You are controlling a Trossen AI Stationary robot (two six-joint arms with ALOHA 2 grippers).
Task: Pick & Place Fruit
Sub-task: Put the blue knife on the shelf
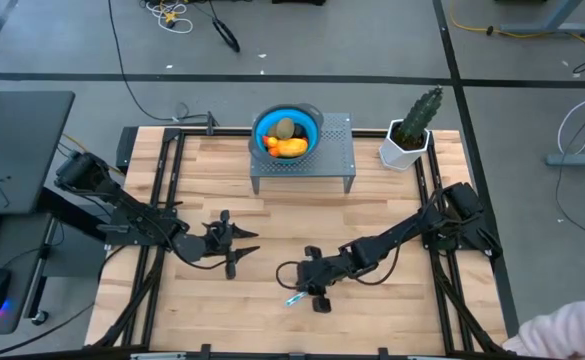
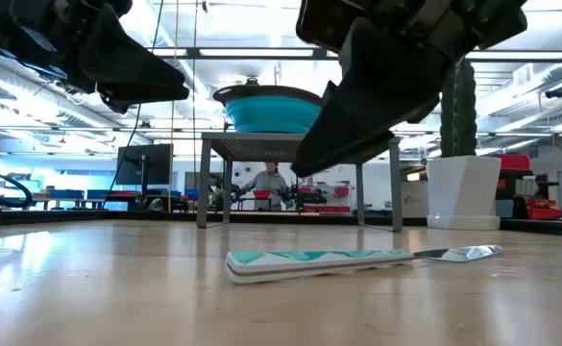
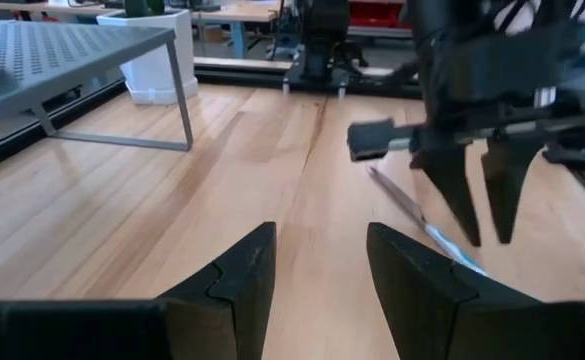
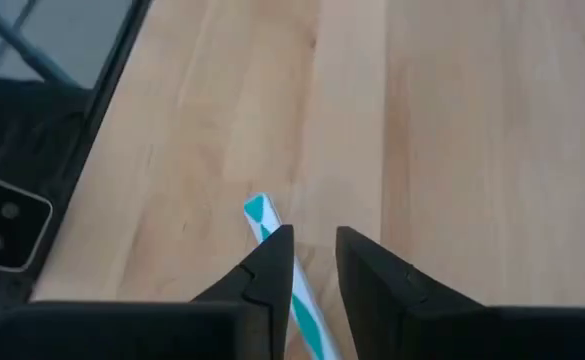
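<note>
Wooden tabletop [image 1: 372,300]: fruit [image 1: 288,146] sits in the blue bowl [image 1: 307,118] on the grey rack [image 1: 334,160], visible only from overhead. Right gripper [image 4: 312,262], jaws released, hovers above the knife [image 2: 357,259]. Left gripper [image 3: 317,265] hovers beside it, jaws released.

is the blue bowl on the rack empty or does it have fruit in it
Not empty. The high view shows the blue bowl on the metal rack holding a yellow-orange oblong fruit and an olive-brown oval.

text: none legible | labels: none | brands: none | numbers: none | signs: none
</note>
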